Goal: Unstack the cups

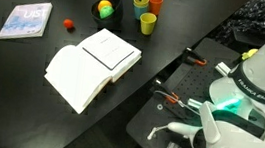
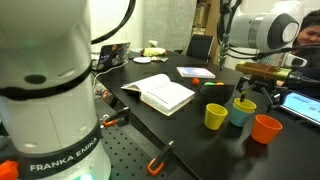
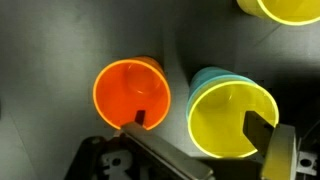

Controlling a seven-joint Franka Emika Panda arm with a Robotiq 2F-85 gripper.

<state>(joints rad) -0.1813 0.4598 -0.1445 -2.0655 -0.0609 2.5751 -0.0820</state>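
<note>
In the wrist view an orange cup (image 3: 132, 92) stands on the dark table. Beside it a lime-green cup (image 3: 230, 118) sits nested in a blue cup (image 3: 205, 82). A second lime-green cup (image 3: 282, 8) stands alone at the top edge. My gripper (image 3: 200, 125) is open above them. One fingertip shows over the orange cup's near rim, the other over the nested lime cup's rim. In an exterior view the gripper (image 2: 258, 93) hovers above the blue cup (image 2: 243, 113), between the orange cup (image 2: 266, 128) and the lone lime cup (image 2: 216, 116). The cups also show in an exterior view (image 1: 147, 23).
An open white book (image 1: 93, 65) lies mid-table, also in the other view (image 2: 165, 93). A bowl of coloured balls and a small red object (image 1: 69, 24) lie near the cups. A thin book (image 1: 26, 20) lies further off. Tools lie by the robot base (image 1: 186, 90).
</note>
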